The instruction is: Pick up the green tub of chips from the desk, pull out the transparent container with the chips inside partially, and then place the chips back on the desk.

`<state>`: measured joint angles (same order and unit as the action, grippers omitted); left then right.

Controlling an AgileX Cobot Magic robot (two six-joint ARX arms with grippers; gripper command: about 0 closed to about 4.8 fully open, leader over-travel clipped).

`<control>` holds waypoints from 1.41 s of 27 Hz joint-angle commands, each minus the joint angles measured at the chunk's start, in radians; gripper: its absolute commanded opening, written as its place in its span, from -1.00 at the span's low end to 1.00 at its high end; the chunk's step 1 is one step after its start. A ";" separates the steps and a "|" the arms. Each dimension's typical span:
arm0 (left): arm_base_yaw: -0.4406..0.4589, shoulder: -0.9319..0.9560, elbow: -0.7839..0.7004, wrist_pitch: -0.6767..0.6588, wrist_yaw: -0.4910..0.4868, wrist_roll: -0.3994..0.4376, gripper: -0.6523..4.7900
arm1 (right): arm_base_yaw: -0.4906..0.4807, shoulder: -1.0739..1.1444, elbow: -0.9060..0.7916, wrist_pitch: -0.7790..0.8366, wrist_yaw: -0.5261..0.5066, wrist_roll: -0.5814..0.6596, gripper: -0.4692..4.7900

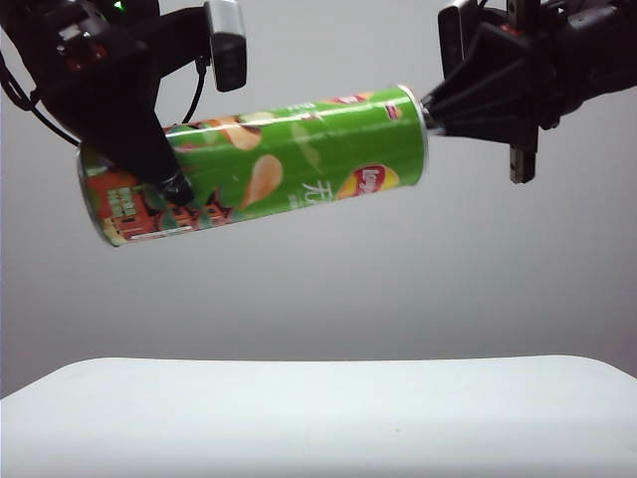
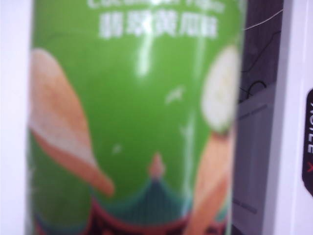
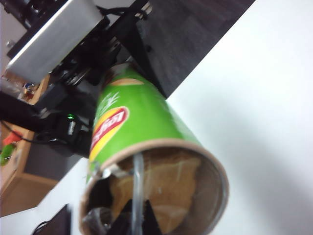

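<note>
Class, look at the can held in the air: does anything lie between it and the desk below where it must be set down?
Nothing visible does. The green tub of chips hangs in the left hand, the right hand at its open end, above the bare desk.

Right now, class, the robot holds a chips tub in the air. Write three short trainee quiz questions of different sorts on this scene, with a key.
1. True or false: the green tub of chips rests on the desk.
2. Which gripper clamps the tub's orange-red end? A) left gripper B) right gripper
3. Fill in: the right gripper's fingertips sit at the tub's ____ mouth, by the transparent container holding the chips.

Key: 1 false, it hangs tilted above the desk; 2 A; 3 open.
</note>
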<state>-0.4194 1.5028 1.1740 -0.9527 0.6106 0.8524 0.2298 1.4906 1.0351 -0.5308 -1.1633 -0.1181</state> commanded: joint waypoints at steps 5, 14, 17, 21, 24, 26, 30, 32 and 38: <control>-0.003 -0.006 0.005 -0.055 0.014 0.004 0.42 | -0.069 -0.004 0.003 0.011 0.028 -0.005 -0.84; -0.003 -0.006 0.006 -0.055 0.022 0.004 0.42 | -0.137 -0.005 0.003 0.008 -0.008 -0.004 -0.84; -0.004 -0.006 0.006 -0.029 0.027 0.004 0.42 | -0.136 -0.005 0.003 0.011 -0.039 -0.004 -0.84; -0.004 -0.006 0.006 -0.002 0.044 0.004 0.42 | -0.137 -0.004 0.003 0.016 -0.024 -0.005 -0.84; -0.003 -0.005 0.005 0.026 0.026 0.003 0.40 | -0.152 -0.005 0.004 0.051 -0.013 -0.005 -0.28; -0.003 -0.005 0.005 0.039 -0.013 0.003 0.40 | -0.158 -0.005 0.005 0.070 -0.014 -0.005 0.13; -0.003 -0.002 0.005 0.066 -0.085 0.004 0.40 | -0.183 -0.006 0.030 0.070 -0.017 -0.005 0.26; -0.003 0.005 0.005 0.089 -0.124 0.003 0.40 | -0.204 -0.011 0.053 0.054 -0.017 -0.005 0.27; -0.002 0.085 0.005 0.134 -0.125 0.018 0.41 | -0.239 -0.101 0.089 0.033 0.013 -0.005 0.28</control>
<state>-0.4206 1.5673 1.1770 -0.8436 0.4614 0.8528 -0.0059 1.4254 1.1149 -0.4976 -1.1694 -0.1207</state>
